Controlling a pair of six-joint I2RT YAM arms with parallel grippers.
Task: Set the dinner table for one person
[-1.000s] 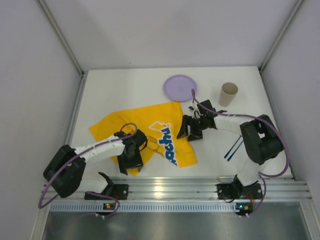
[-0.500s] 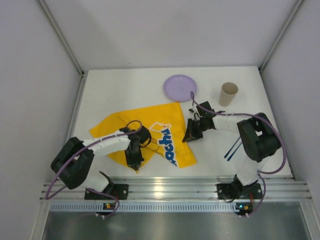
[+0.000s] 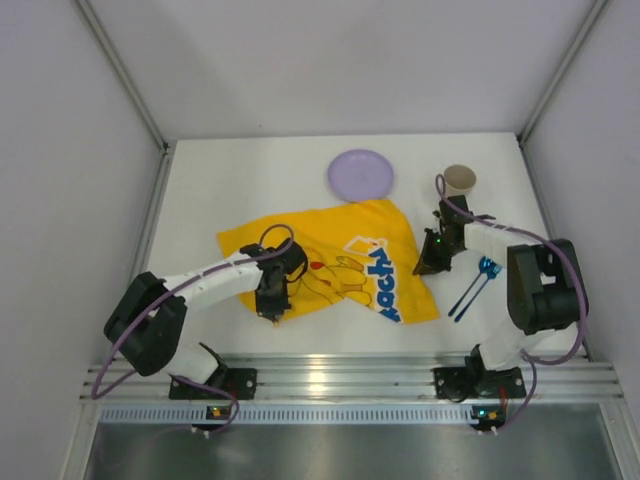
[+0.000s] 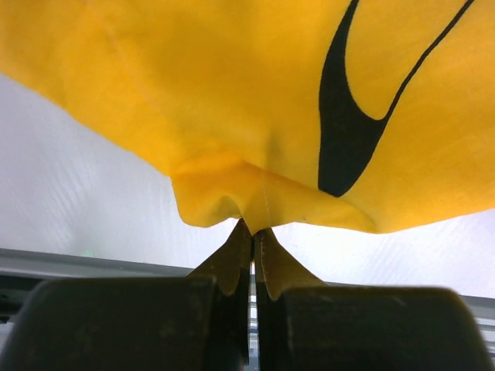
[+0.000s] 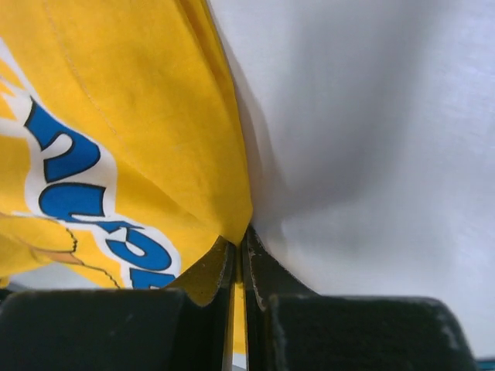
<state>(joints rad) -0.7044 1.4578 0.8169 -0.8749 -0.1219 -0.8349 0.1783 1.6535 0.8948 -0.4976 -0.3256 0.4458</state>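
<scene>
The yellow cartoon-printed cloth mat (image 3: 340, 270) lies spread across the middle of the white dinner table (image 3: 230, 180). My left gripper (image 3: 270, 312) is shut on the mat's near left edge; in the left wrist view the gripper (image 4: 254, 230) pinches a fold of the mat (image 4: 232, 93). My right gripper (image 3: 427, 268) is shut on the mat's right edge, and in the right wrist view the gripper (image 5: 241, 238) clamps the yellow hem of the mat (image 5: 116, 116) just above the table (image 5: 371, 154).
A lilac plate (image 3: 360, 175) sits at the back centre and a beige cup (image 3: 458, 187) at the back right, close behind the right wrist. Blue cutlery (image 3: 474, 287) lies right of the mat. The ribbed aluminium rail (image 3: 330, 375) runs along the near edge.
Both grippers have shut on the mat's edges. The right gripper pulled its edge to the right, toward the cup, and the mat unfolded and shifted right.
</scene>
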